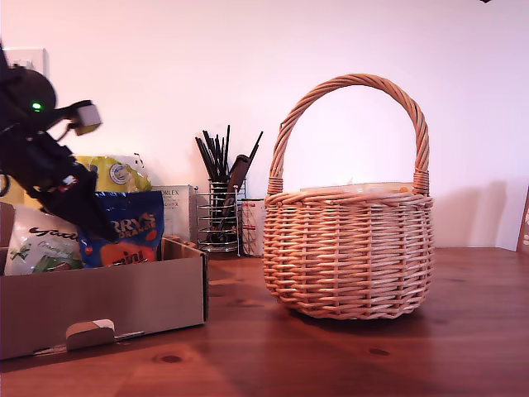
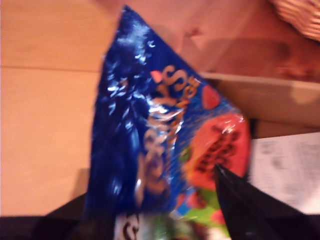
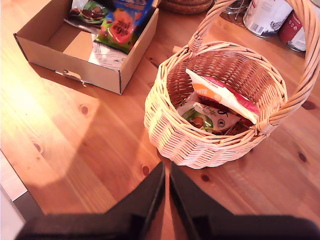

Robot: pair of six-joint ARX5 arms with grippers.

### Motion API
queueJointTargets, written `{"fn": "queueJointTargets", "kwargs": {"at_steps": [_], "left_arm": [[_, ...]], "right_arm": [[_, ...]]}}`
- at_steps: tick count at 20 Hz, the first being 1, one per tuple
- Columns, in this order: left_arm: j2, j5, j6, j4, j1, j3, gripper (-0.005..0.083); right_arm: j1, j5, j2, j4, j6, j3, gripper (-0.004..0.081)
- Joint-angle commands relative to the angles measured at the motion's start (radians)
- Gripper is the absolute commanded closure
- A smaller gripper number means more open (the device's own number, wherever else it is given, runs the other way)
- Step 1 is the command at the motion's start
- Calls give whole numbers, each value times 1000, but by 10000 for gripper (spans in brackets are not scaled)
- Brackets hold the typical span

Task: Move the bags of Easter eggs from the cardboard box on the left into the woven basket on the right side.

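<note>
At the exterior view's left, the cardboard box (image 1: 124, 302) sits near the table's front edge. My first gripper (image 1: 91, 219) is clamped on the dark blue Terry's Orange bag (image 1: 128, 227), which stands above the box's back wall. A white Galaxy bag (image 1: 37, 244) leans beside it, inside the box. At the exterior view's right, the woven basket (image 1: 351, 256) already holds a few bags (image 3: 220, 107). My second gripper (image 3: 166, 187) hangs above the table before the basket, jaws nearly together and empty. I judge the job partly done: two bags at least remain.
</note>
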Motion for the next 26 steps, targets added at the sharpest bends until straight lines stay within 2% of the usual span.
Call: {"fn": "queueJointTargets", "kwargs": {"at_steps": [1, 6, 9, 14, 16, 17, 20, 26], "left_arm": [[24, 9, -2, -13, -10, -13, 402], [24, 22, -4, -38, -20, -13, 410], [24, 36, -2, -68, -26, -13, 594], [79, 41, 13, -83, -43, -13, 634], [116, 39, 13, -88, -53, -13, 767], [122, 39, 14, -82, -53, -13, 792], [106, 21, 13, -46, -53, -8, 793], [28, -33, 13, -107, -51, 59, 794]], "right_arm": [[-3, -4, -1, 7, -5, -13, 783], [-3, -4, -1, 7, -6, -13, 783], [-3, -4, -1, 7, -7, -13, 783], [-3, -4, -1, 8, -9, -13, 783], [-3, -4, -1, 7, -9, -13, 783], [-3, -4, -1, 6, -9, -13, 783], [-3, -4, -1, 7, -10, -13, 783], [-3, -4, -1, 6, -9, -13, 783]]}}
